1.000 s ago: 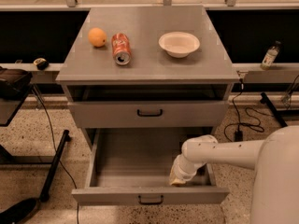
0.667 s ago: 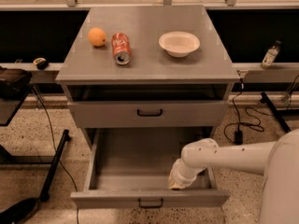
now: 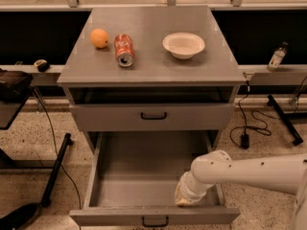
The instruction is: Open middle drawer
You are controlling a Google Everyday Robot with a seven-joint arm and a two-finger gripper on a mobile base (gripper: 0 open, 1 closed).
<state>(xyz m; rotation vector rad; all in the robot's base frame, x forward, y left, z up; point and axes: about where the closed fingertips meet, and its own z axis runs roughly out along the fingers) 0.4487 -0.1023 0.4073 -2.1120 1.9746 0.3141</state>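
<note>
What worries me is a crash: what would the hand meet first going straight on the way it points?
Probably the floor of the open middle drawer: the hand points down inside it, near the front wall. Depth is unclear.

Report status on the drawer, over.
Gripper low inside middle drawer, front right corner. Drawer pulled well out. No obstruction seen.

The middle drawer (image 3: 139, 176) stands pulled far out, and the gripper (image 3: 185, 200) reaches down into its near right corner.
</note>
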